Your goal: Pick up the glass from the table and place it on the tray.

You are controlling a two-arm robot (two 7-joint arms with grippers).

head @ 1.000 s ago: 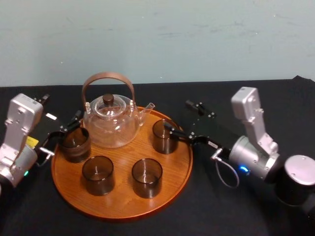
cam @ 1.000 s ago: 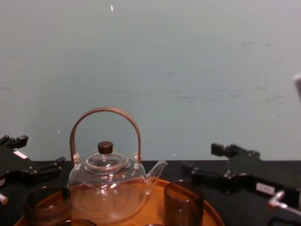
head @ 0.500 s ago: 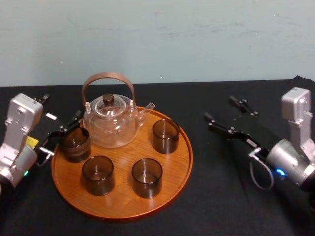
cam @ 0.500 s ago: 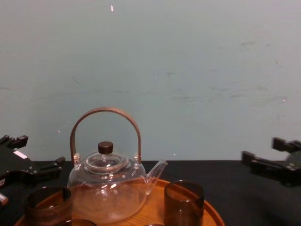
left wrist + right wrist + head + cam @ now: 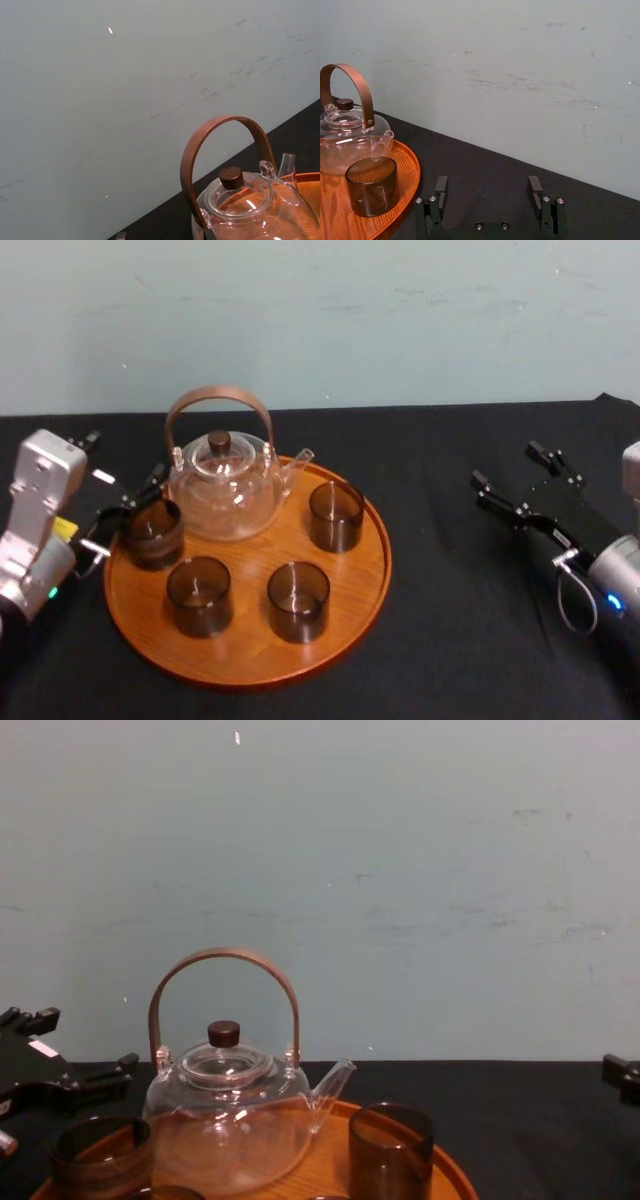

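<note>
The round orange-brown wooden tray [image 5: 250, 548] lies at the left centre of the black table. The glass [image 5: 336, 516], dark and smoky, stands upright on the tray's right side, also seen in the right wrist view [image 5: 371, 186] and the chest view [image 5: 390, 1150]. My right gripper [image 5: 507, 467] hovers open and empty well to the right of the tray; its fingers [image 5: 440, 186] stand wide apart. My left gripper [image 5: 122, 462] is parked open at the tray's left edge, beside another glass [image 5: 153, 533].
A clear glass teapot [image 5: 225, 490] with a brown arched handle sits at the back of the tray. Two more dark glasses [image 5: 298, 600] [image 5: 198, 595] stand at the tray's front. Black tablecloth [image 5: 450, 620] stretches between tray and right arm. A pale wall rises behind.
My right gripper, open, has drawn back to the right, away from the glass on the tray. The glass stays put. The left arm has not moved.
</note>
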